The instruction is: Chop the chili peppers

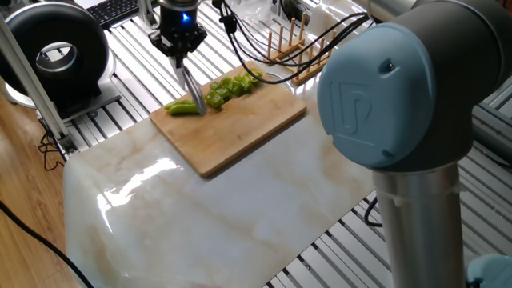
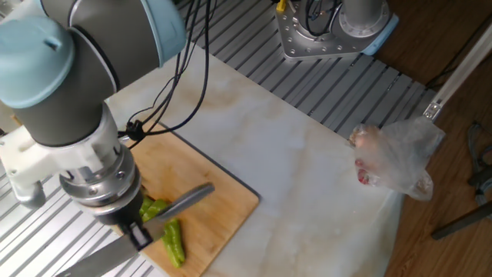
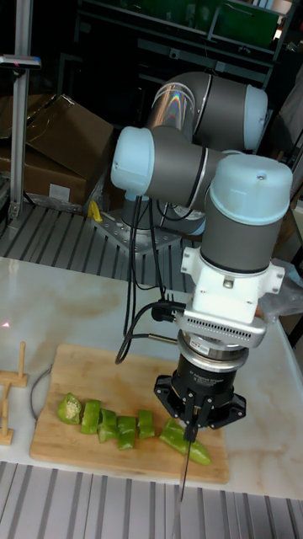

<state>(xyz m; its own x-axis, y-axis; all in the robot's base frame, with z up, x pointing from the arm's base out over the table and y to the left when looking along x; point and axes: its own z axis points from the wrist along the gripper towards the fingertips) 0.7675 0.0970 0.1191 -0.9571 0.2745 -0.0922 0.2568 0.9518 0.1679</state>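
Observation:
The chili peppers lie on the wooden cutting board (image 1: 248, 128): a row of cut green chunks (image 1: 230, 86) and one longer uncut tapered piece (image 1: 184, 108). My gripper (image 1: 180, 54) is shut on a knife (image 1: 192, 92), whose handle slants above the board across the view of the tapered piece. From the other side, my gripper (image 2: 137, 233) hangs over the board's near end, with the tapered piece (image 2: 174, 242) just beside it. In the tall view the blade (image 3: 187, 459) shows edge-on, crossing the tapered piece (image 3: 192, 450), with the chunks (image 3: 101, 418) to its left.
A wooden peg rack (image 1: 292, 40) stands behind the board. A black round device (image 1: 56, 52) and a keyboard (image 1: 120, 8) sit at the back left. A plastic bag (image 2: 396, 158) rests at the marble slab's edge, and the arm's base (image 2: 338, 27) is bolted nearby.

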